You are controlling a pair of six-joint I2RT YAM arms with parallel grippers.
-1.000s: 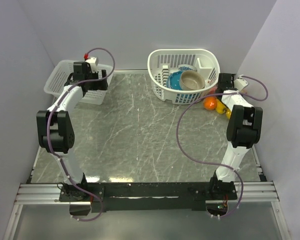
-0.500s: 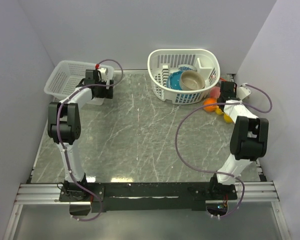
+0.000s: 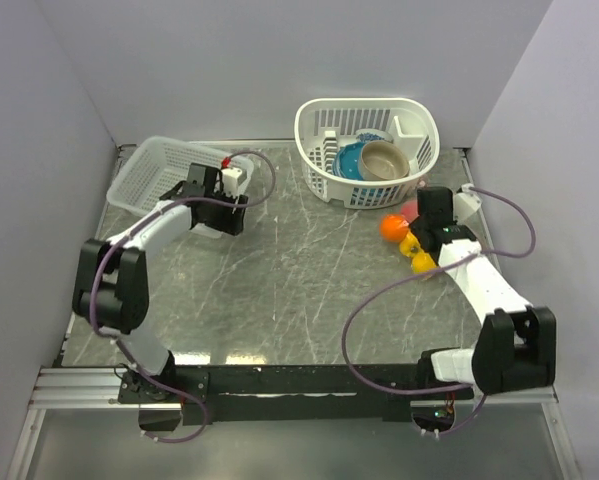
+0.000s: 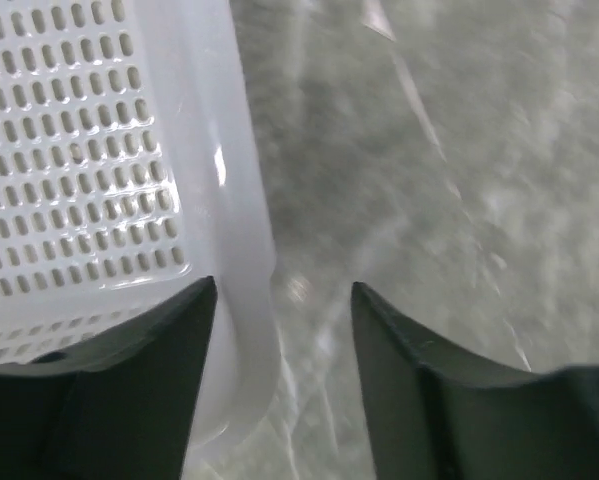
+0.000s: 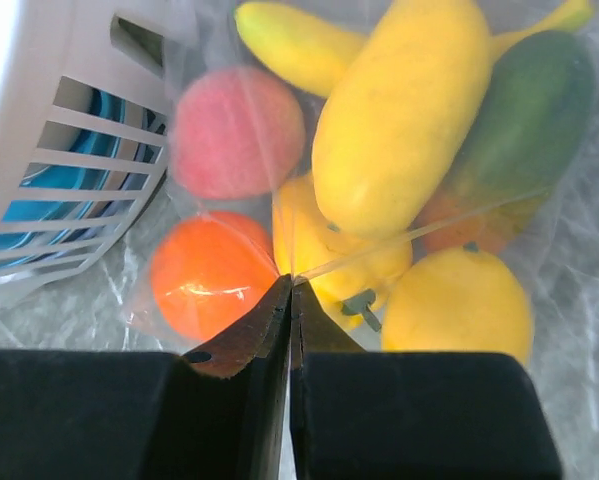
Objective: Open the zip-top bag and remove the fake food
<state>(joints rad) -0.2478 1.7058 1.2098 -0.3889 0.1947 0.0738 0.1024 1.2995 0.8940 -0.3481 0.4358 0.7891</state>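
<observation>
Pinching tight, my right claw (image 5: 291,288) has both black fingers pressed flat together on a fold of the clear, crinkly plastic zip-top bag (image 5: 449,225), so it grips the film and not the contents. Behind that film sits the glossy plastic fake food (image 5: 404,110), all of it inside the pouch. A long yellow piece lies in the middle, with a yellow banana (image 5: 294,45) above it and a dark green piece (image 5: 524,100) at its right. A rounded yellow fruit (image 5: 459,305) sits below, a pink ball (image 5: 237,132) to the left, and a round orange fruit (image 5: 211,272) just beside my fingertips. The bag touches or nearly touches the wall of the white oval slatted basket (image 5: 39,120). From overhead, that basket holds a blue bowl (image 3: 351,160) and a tan bowl (image 3: 384,160), and the bag lies on the grey marbled table (image 3: 299,280) just in front of the basket's right end.

My left claw (image 4: 284,290) is well apart from all this, on the far left of the table. Its jaws stand wide, with the corner rim of a white rectangular perforated plastic basket (image 4: 79,150) between them. I cannot tell whether either finger touches the rim. Overhead, this basket looks tilted.
</observation>
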